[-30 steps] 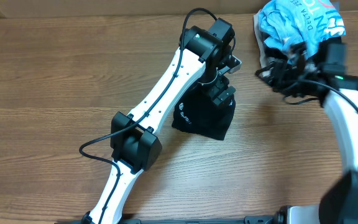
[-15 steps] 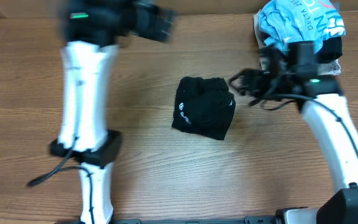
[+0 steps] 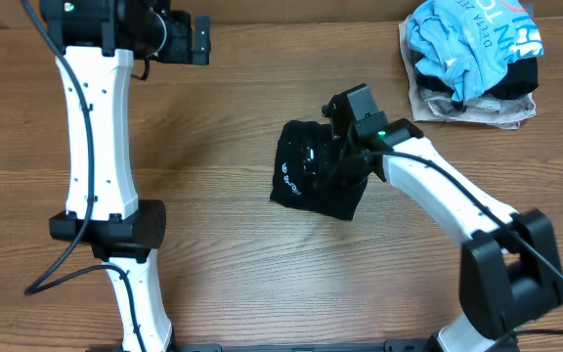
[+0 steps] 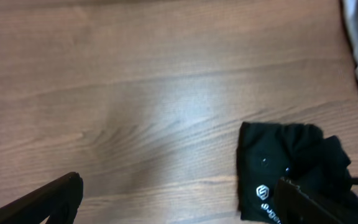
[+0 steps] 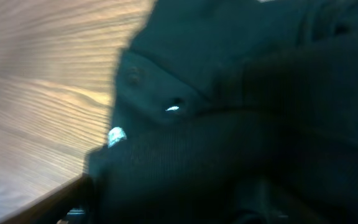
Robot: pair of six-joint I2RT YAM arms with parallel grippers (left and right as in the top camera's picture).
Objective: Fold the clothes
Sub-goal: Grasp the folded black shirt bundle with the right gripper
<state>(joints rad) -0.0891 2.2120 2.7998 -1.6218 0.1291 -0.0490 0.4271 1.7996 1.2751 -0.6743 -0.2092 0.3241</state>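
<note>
Even bright overhead light, soft shadows; left wrist view soft, right wrist view dim, blurred

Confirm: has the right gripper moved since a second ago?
Yes. The right gripper moved left, away from the light blue printed T-shirt, onto the black soft folded top.
</note>
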